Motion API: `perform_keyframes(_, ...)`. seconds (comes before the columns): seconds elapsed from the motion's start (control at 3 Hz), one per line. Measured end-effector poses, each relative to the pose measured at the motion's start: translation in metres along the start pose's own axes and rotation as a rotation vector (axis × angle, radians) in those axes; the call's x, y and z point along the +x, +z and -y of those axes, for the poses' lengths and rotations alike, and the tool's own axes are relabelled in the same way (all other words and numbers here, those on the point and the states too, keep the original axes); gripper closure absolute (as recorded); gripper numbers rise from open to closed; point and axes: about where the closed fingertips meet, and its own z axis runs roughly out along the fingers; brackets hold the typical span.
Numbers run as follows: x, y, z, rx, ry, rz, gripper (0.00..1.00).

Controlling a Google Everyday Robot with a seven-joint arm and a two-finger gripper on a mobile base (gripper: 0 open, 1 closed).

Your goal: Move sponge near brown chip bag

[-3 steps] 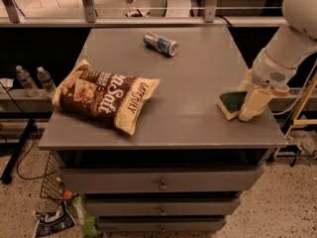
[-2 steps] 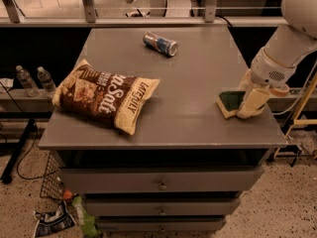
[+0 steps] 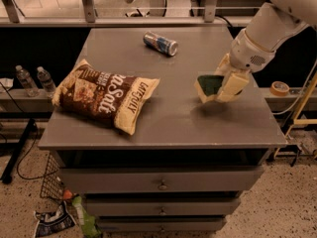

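The sponge [image 3: 207, 87], dark green on top with pale yellow foam below, is held tilted just above the right part of the grey table [image 3: 188, 118], with its shadow under it. My gripper [image 3: 221, 83] comes in from the upper right and is shut on the sponge. The brown chip bag [image 3: 103, 95] lies flat on the left part of the table, dark brown with cream-yellow ends and white lettering. A wide stretch of bare tabletop separates the sponge from the bag.
A blue-silver can [image 3: 160, 43] lies on its side at the back middle of the table. Drawers [image 3: 161, 182] sit under the tabletop. Two water bottles [image 3: 37, 79] stand on a low shelf at left. A tape roll [image 3: 280, 88] lies at right.
My gripper has lifted the sponge off the table and carried it a little to the left, toward the bag. The bag and can have not moved.
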Motion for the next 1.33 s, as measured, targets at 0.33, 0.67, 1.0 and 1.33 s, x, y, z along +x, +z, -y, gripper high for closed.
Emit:
perform_keyframes(0.33, 0.000, 0.000, 0.000, 0.000, 0.000, 0.000, 1.00)
perform_keyframes(0.67, -0.014, 0.005, 0.003, -0.009, -0.041, 0.003, 1.00)
perform_keyframes(1.0, -0.059, 0.014, 0.007, -0.038, -0.169, 0.030, 1.00)
perform_keyframes(1.33, -0.107, 0.026, -0.001, -0.085, -0.310, 0.048, 1.00)
